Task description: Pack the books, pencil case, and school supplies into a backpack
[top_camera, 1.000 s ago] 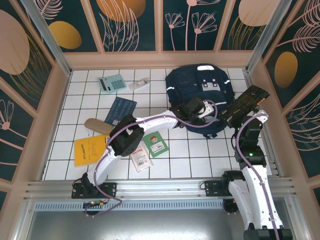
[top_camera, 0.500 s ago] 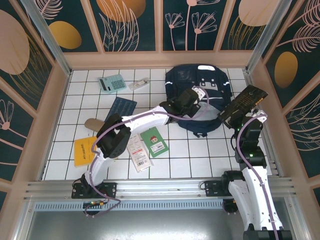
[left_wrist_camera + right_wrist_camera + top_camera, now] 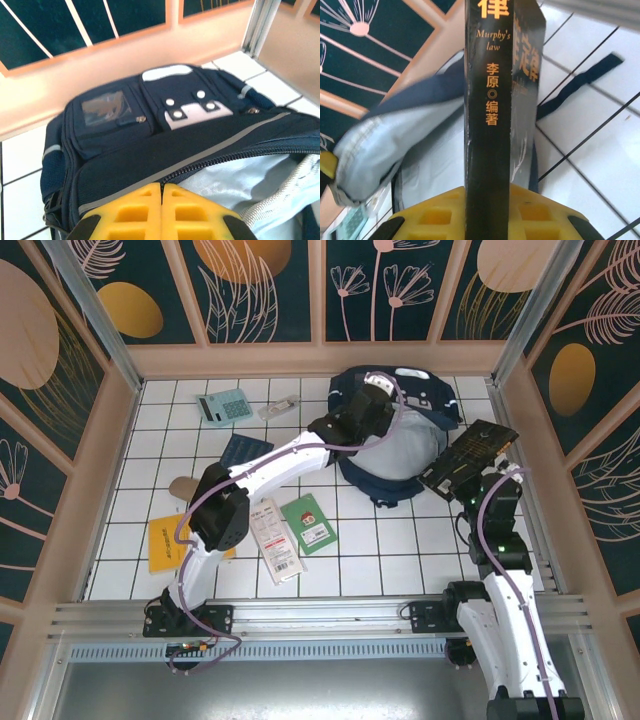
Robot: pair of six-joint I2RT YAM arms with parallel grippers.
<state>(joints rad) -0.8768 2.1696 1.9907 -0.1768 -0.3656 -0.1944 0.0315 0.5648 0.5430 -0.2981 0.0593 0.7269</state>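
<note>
**Book at the bag's mouth**

My right gripper (image 3: 487,207) is clamped on the black book (image 3: 487,100) by its lower edge. The jaws stand apart only as far as the book is thick, and the gold-lettered spine faces my wrist camera. From above, the book hangs tilted just right of the backpack (image 3: 125,160), which lies at the far side of the tiles (image 3: 400,540). My left gripper (image 3: 162,200) is closed tight, fingers touching. I judge it has the rim of the opening pinched (I can't see fabric between the pads), since the pale lining (image 3: 225,175) stands lifted and the mouth gapes.

The step in hand, as I read it, is to slide the book into that gap. To do it well I should turn the book so its thin edge leads and runs along the zipper line. It should come in low over the near rim and go under the raised flap, not against it. The left should hold the rim high and steady until the book is well inside, and only then should the right let go. A strap (image 3: 590,75) lies on the tiles near my path, so I should clear it. To the left lie the calculator (image 3: 224,406), pencil case (image 3: 185,487) and green book (image 3: 308,523).
</note>
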